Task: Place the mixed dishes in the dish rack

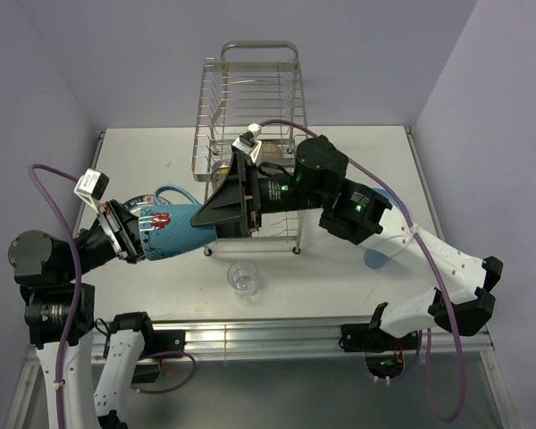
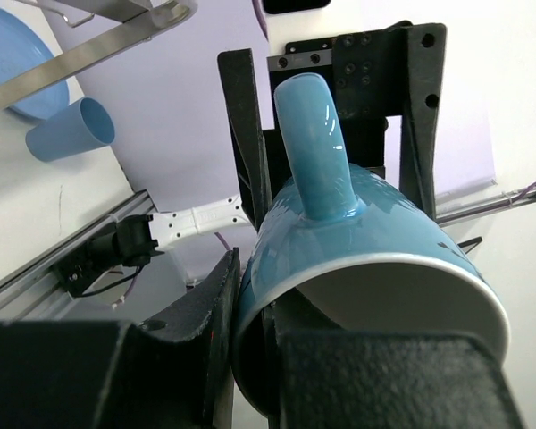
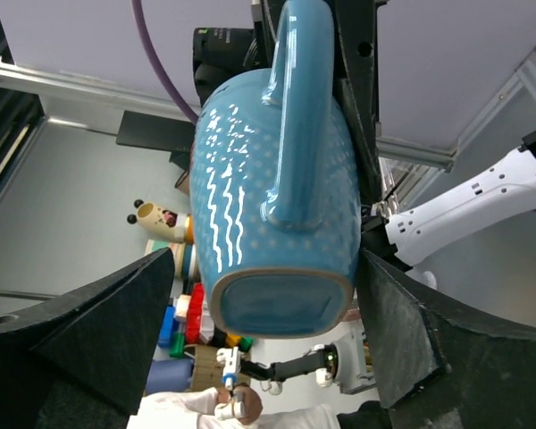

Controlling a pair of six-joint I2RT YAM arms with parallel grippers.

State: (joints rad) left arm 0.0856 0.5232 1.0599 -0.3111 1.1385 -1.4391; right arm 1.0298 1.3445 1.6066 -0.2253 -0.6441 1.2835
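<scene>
White surface, lavender walls. The mug (image 1: 174, 231) hangs above it on its side, long axis running 9 to 3 o'clock. The left gripper (image 1: 129, 234) clamps its mouth end, and the right gripper (image 1: 216, 223) stands wide around its base, at 3 o'clock. The rack (image 1: 250, 98) lies at the back, nearer the right arm. Counted: one mug, one glass (image 1: 244, 278), one blue cup (image 2: 70, 130), one blue plate (image 2: 18, 71), one rack.

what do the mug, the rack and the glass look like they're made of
The teal-and-white mug: probably glazed ceramic; glossy highlights run along the handle, and the base ring looks duller. The dish rack: silver metal wire, thin bright rods. The clear glass: transparent, the table shows through; glass or clear plastic, hard to tell.
</scene>
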